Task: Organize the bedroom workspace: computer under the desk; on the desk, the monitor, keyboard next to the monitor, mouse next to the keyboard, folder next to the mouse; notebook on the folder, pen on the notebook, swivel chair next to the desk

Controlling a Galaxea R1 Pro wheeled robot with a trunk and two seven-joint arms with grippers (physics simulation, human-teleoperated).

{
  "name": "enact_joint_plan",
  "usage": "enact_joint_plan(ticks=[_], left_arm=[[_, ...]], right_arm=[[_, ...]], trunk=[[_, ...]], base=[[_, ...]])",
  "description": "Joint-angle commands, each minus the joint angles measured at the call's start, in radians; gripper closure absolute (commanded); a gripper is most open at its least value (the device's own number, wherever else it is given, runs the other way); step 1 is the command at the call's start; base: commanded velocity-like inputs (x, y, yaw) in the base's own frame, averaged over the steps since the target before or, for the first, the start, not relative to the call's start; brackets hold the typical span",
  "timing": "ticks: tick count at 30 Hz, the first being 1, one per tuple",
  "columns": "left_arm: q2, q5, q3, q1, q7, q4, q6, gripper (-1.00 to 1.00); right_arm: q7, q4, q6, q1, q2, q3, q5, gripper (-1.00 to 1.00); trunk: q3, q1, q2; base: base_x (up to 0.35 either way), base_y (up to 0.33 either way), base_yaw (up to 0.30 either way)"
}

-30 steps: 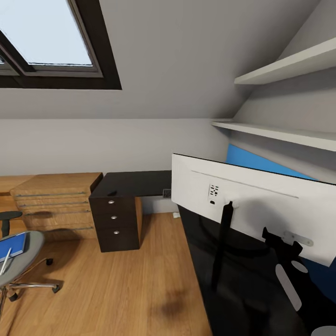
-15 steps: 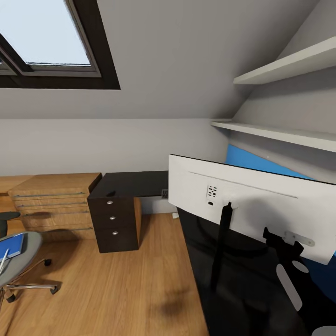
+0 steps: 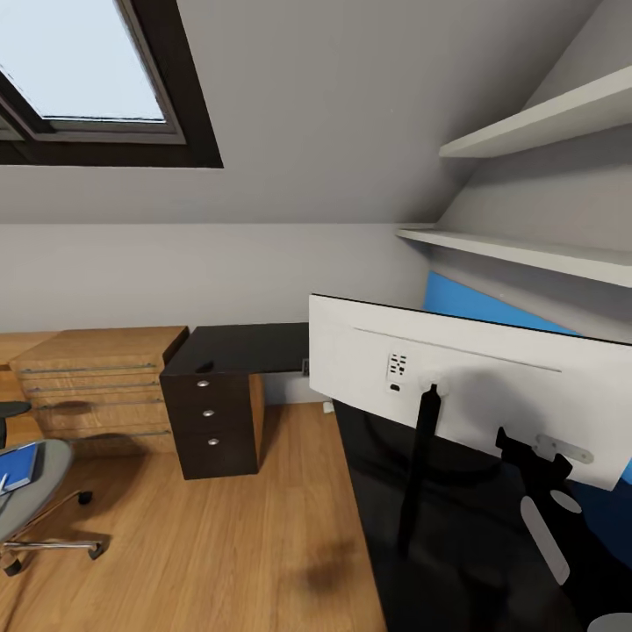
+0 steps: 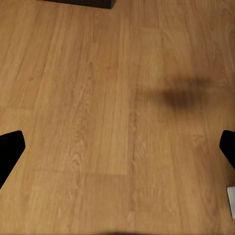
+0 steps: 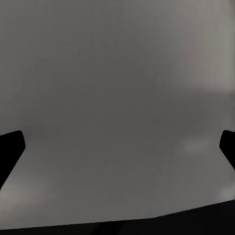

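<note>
The monitor (image 3: 474, 386) stands upright on the black desk (image 3: 254, 345), its white back toward the head camera and its thin black stand running down to the glossy desktop. Beyond the monitor the desk turns a corner and ends at a black drawer unit (image 3: 215, 421) with three round silver knobs. Just past that unit sits a light wooden dresser (image 3: 96, 377). Far from the monitor, over the plank floor (image 3: 202, 544), the swivel chair (image 3: 31, 491) shows its grey seat and chrome base, with the blue folder (image 3: 19, 463) lying on the seat. Above the monitor two pale shelves (image 3: 527, 189) line the sloped wall; a skylight (image 3: 88, 83) is set above the dresser. The left gripper (image 4: 117, 147) is spread wide over bare floor. The right gripper (image 5: 117, 147) is equally wide, facing a plain grey surface.
</note>
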Motion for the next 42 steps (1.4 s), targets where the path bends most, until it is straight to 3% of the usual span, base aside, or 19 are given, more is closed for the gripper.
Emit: enact_joint_plan(ticks=[1, 42], left_arm=[[0.0, 0.005, 0.001, -0.001, -0.002, 0.001, -0.003, -1.0], [0.0, 0.005, 0.002, -0.001, -0.002, 0.002, -0.003, -1.0]], right_arm=[[-0.004, -0.001, 0.001, 0.0, -0.001, 0.001, -0.007, -1.0], [-0.003, -0.002, 0.001, 0.0, -0.004, 0.001, -0.007, -1.0]], trunk=[[-0.001, 0.0, -0.001], [-0.001, 0.0, -0.001]], base=[[0.006, -0.003, 0.0], [0.063, -0.025, 0.0]])
